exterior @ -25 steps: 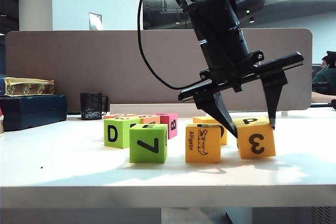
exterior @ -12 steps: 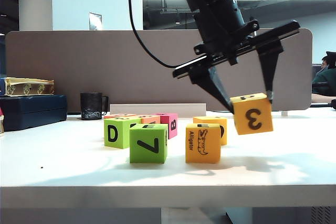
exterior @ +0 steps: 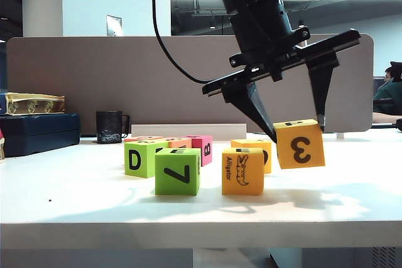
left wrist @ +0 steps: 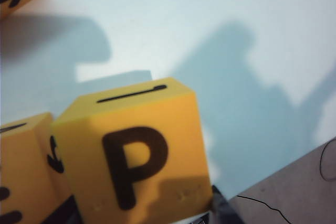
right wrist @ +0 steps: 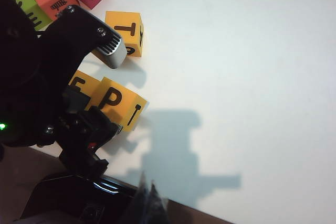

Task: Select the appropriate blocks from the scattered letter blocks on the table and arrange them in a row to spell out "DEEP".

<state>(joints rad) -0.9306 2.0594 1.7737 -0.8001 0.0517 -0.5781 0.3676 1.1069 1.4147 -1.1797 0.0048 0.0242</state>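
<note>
Nearest the front edge of the table [exterior: 75, 208]: green 7 cube [exterior: 178, 171] and alligator cube [exterior: 242, 171], both resting flat. Above, at right, left gripper [exterior: 295, 123] pinching orange P cube [exterior: 299, 143] clear of the surface (tilted slightly). Right gripper's state: shut, empty.

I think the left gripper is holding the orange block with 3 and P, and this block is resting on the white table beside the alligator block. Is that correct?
Not quite. The left gripper does hold the orange block with 3 and P, but the block is lifted clear of the white table, not resting on it. The exterior view shows a gap and a shadow under it. It hangs beside the alligator block.
</note>
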